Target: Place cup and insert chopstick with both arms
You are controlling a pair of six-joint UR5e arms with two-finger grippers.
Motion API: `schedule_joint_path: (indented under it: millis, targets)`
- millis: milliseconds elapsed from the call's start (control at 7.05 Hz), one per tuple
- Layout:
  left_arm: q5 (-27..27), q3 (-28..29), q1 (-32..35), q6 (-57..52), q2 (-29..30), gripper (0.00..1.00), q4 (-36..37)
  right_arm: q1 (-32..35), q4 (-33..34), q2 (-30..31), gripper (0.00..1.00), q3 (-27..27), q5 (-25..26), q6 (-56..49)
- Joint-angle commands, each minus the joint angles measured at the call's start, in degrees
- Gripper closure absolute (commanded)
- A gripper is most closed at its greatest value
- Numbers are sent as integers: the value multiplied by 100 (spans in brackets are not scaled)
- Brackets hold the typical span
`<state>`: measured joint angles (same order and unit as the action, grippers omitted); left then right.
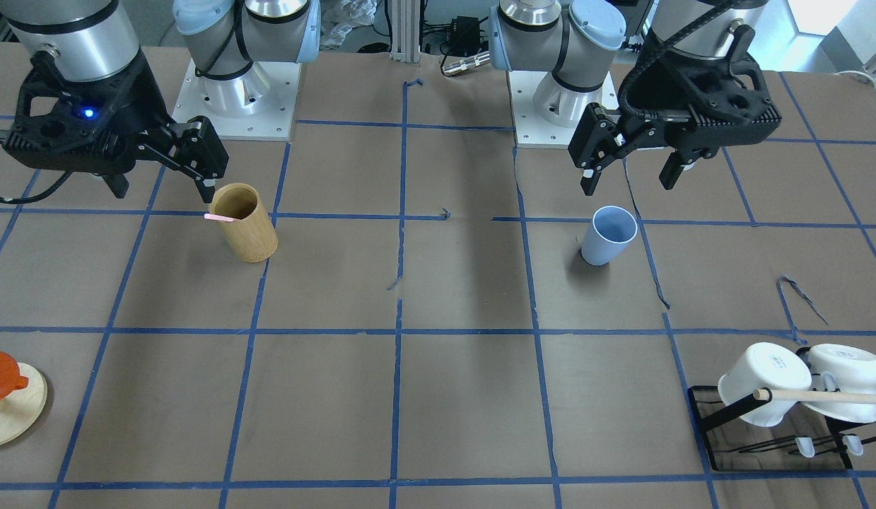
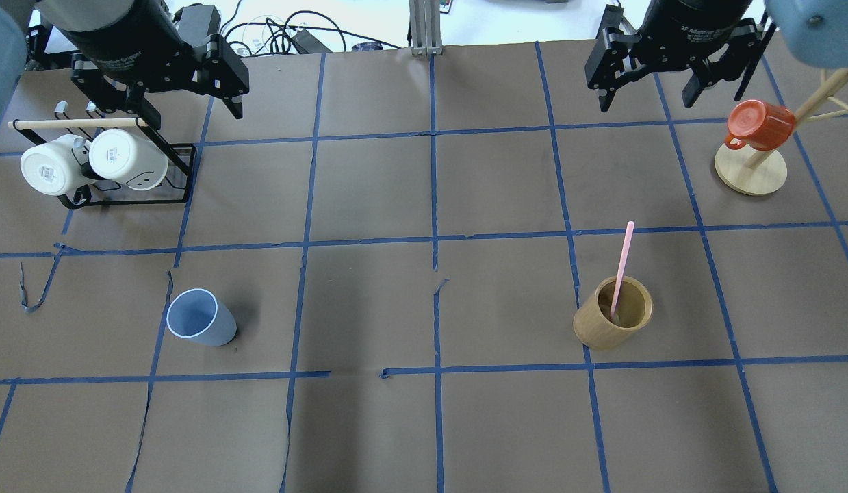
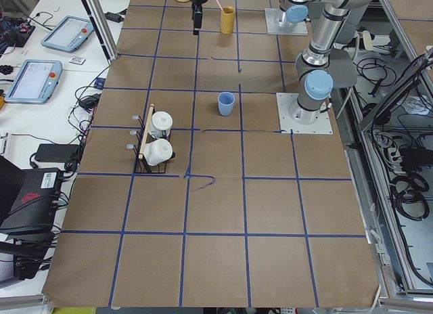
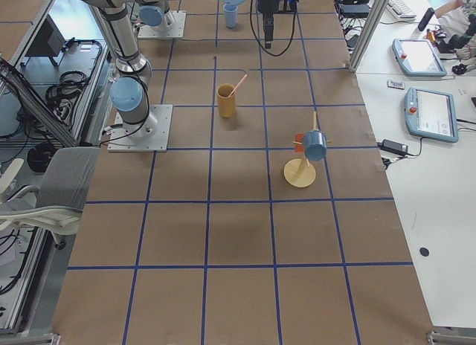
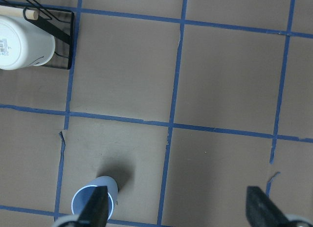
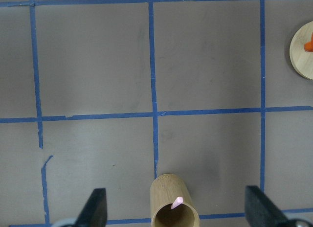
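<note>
Right claw [image 2: 646, 92]: jaws apart, nothing held, raised above the bamboo holder [image 6: 174, 213], which the wrist view shows low between the jaws. Left claw [image 5: 178, 215]: jaws apart, nothing held, well apart from the holder on my left side. The pink chopstick [image 2: 622, 267] stands inside the holder, leaning on its rim, free of both claws. The blue cup [image 2: 200, 317] stands upright, mouth up, well apart from the holder toward my left, under the left claw and not touched by it. Further from the holder on that side is the mug rack [image 2: 178, 179]; on the holder's other side is the orange mug [image 2: 759, 123] on its wooden stand. Judgement: both placements look complete, and the step in hand is withdrawal. The right claw is already lifted well clear of the protruding chopstick.
</note>
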<state>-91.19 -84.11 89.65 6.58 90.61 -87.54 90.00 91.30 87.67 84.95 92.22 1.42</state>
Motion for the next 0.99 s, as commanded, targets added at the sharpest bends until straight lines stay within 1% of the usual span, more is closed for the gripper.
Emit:
schedule_joint_path:
  millis: [0,851]
  targets:
    - [22,0,-9,-7,0,0,0,0,54,119,0,206,-2,-2]
    - [-13,0,-9,2,9,0,-53,0,37,128,0,207,-2,-2]
